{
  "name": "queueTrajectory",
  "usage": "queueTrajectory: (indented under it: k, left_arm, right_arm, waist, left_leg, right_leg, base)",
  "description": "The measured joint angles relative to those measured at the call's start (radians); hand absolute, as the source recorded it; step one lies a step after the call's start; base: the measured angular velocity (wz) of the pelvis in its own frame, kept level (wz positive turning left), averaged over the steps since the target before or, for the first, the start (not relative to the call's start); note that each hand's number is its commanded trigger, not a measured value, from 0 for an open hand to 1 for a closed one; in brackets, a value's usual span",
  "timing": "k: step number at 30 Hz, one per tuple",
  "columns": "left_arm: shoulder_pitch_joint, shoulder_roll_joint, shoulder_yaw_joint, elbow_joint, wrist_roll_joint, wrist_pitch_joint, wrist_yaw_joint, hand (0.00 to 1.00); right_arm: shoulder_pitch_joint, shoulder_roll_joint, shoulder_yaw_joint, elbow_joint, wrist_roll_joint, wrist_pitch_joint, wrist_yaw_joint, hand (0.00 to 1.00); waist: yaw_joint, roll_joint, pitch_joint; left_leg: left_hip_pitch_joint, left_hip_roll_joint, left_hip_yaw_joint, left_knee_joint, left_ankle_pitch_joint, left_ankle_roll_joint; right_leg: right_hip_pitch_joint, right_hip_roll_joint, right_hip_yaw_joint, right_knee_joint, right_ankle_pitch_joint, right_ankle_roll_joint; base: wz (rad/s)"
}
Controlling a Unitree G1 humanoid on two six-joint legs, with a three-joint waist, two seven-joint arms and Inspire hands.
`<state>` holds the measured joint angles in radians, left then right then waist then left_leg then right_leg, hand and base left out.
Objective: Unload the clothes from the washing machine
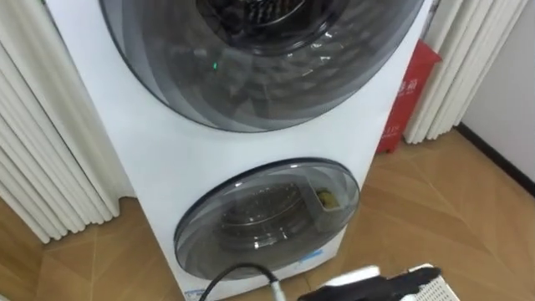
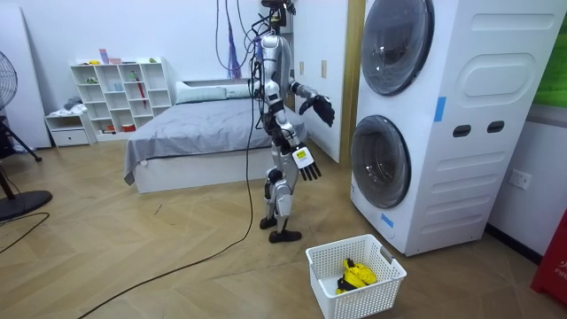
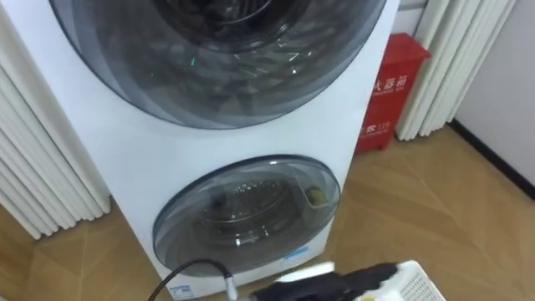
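Bedroom with herringbone wood floor (image 2: 133, 239). From the room view's left: white shelf unit (image 2: 122, 93) at upper left, bed (image 2: 204, 128) mid-frame, then the robot standing before the stacked washing machine (image 2: 443, 124) at right.

I see the hand raised toward the upper door (image 2: 387, 49), which I take for the left hand (image 2: 321, 110), fingers spread and holding nothing. The right hand (image 2: 306, 163) hangs lower by the hip, fingers loose and apart, also without a load.

Both round doors look closed; the lower door (image 1: 267, 219) sits centre-bottom in the eye views. I can't make out clothes behind the glass.

Lower right of the room view: white basket (image 2: 356, 276) on the floor, yellow cloth (image 2: 356, 274) in it.

My judgement: this fits either an approach to a door or a load already dropped and doors shut again. I can't settle which.
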<state>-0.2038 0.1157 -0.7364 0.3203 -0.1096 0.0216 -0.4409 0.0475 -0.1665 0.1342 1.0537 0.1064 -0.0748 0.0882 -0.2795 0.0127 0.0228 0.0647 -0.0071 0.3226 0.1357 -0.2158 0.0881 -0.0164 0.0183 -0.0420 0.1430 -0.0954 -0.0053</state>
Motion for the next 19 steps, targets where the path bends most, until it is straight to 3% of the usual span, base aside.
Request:
queueTrajectory:
  k: [2,4,7,9,11,14,17,19]
  left_arm:
    - [0.022,0.021,0.061,0.13,0.023,-0.008,0.04,0.0]
    - [0.059,0.015,0.146,0.254,0.056,-0.027,0.093,0.0]
    - [0.135,0.026,0.32,0.451,0.083,-0.044,0.18,0.0]
    - [0.182,0.045,0.419,0.551,0.082,-0.056,0.23,0.0]
    - [0.256,0.062,0.573,0.664,0.082,-0.079,0.288,0.0]
    - [0.343,0.088,0.753,0.777,0.082,-0.094,0.369,0.0]
    - [0.413,0.112,0.845,0.847,0.088,-0.092,0.44,0.0]
    - [0.46,0.107,0.873,0.865,0.138,-0.077,0.472,0.0]
  right_arm:
    - [0.009,0.0,-0.014,-0.001,0.006,0.003,0.001,0.0]
    - [0.025,0.002,-0.032,-0.008,0.009,0.003,0.002,0.0]
    - [0.048,0.008,-0.054,-0.006,0.032,0.003,0.002,0.0]
    - [0.064,0.007,-0.072,-0.001,0.075,0.003,0.005,0.0]
    - [0.082,0.011,-0.106,0.037,0.095,0.0,0.014,0.0]
    - [0.101,0.016,-0.155,0.074,0.132,0.004,0.026,0.0]
    - [0.122,0.016,-0.159,0.097,0.183,0.01,0.04,0.0]
    - [0.122,0.016,-0.167,0.116,0.203,0.012,0.047,0.0]
  waist:
    - [0.017,-0.001,0.0006]
    - [0.043,-0.002,0.0001]
    - [0.092,-0.009,-0.002]
    - [0.125,-0.013,-0.006]
    - [0.171,-0.018,-0.0162]
    - [0.224,-0.018,-0.0198]
    - [0.26,-0.017,-0.0178]
    - [0.265,-0.01,-0.0155]
  left_leg:
    - [0.0,0.001,-0.002,-0.002,0.0,0.0]
    - [0.006,0.003,-0.002,-0.002,-0.002,-0.003]
    - [0.011,0.006,-0.011,-0.001,-0.005,-0.009]
    - [0.014,0.007,-0.019,-0.001,-0.007,-0.013]
    - [0.022,0.011,-0.026,0.0,-0.011,-0.019]
    - [0.046,0.016,-0.045,-0.001,-0.014,-0.024]
    - [0.059,0.016,-0.058,-0.002,-0.016,-0.027]
    - [0.07,0.016,-0.064,-0.004,-0.019,-0.026]
  right_leg:
    - [-0.002,0.001,0.003,0.001,0.001,-0.002]
    - [-0.002,0.003,0.0,0.007,-0.002,-0.007]
    - [0.001,0.007,-0.006,0.007,-0.007,-0.013]
    - [0.001,0.008,-0.016,0.007,-0.013,-0.017]
    - [0.008,0.017,-0.018,0.005,-0.015,-0.019]
    - [0.04,0.017,-0.044,-0.002,-0.017,-0.021]
    - [0.058,0.017,-0.05,-0.011,-0.018,-0.022]
    - [0.072,0.017,-0.054,-0.012,-0.019,-0.021]
  base:
    - [-0.09]
    - [-0.1]
    - [0.01]
    - [0.09]
    - [-0.05]
    - [0.11]
    - [0.09]
    - [0.08]
